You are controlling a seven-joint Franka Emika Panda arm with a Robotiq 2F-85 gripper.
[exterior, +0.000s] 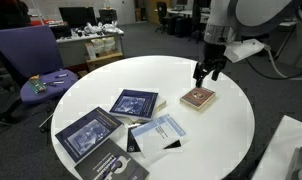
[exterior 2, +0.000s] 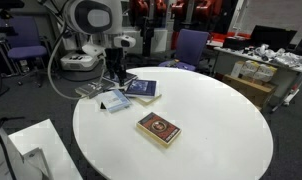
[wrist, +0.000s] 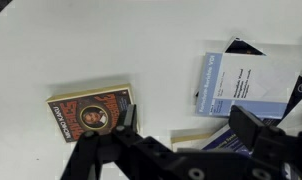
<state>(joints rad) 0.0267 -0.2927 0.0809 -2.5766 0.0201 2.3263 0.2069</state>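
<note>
My gripper [exterior: 207, 72] [exterior 2: 116, 75] [wrist: 186, 120] hangs open and empty above a round white table [exterior: 231, 130] [exterior 2: 221, 120]. In the wrist view it hovers between a red-brown book [wrist: 91, 113] on one side and a light blue booklet [wrist: 236, 85] on the other. The booklet lies on a black book [wrist: 216, 135]. The red-brown book [exterior: 199, 98] [exterior 2: 158, 128] lies flat and alone on the table. The booklet [exterior: 159, 130] [exterior 2: 115, 101] and a dark blue book [exterior: 134, 103] [exterior 2: 142, 88] show in both exterior views. The jaws touch nothing.
More dark books [exterior: 88, 133] lie near the table's edge. A purple chair [exterior: 31, 60] [exterior 2: 191, 45] stands beside the table. A white object [exterior: 291, 150] [exterior 2: 31, 150] sits close to the table. Cluttered desks [exterior: 96, 40] and cables fill the background.
</note>
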